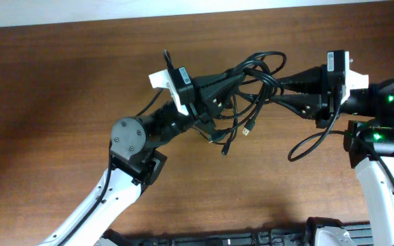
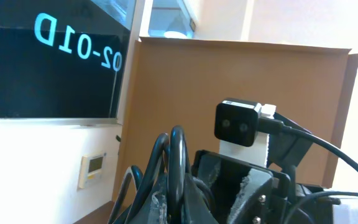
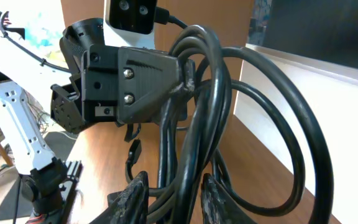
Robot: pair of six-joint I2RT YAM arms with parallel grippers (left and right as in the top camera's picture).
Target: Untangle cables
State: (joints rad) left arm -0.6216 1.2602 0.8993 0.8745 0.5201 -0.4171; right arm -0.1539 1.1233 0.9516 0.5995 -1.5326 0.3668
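The cables are thin black cords in a tangle of loops, held up between both arms above the wooden table. Plug ends hang down from the tangle. My left gripper is shut on the tangle's left side; the cords stand up between its fingers in the left wrist view. My right gripper is part open around the right side of the tangle. In the right wrist view the cables run between its two fingers, with big loops to the right.
A thicker black arm wire loops below the right wrist. The wooden table spreads to the left and front. The white table edge runs along the back. Each arm's camera faces the other gripper closely.
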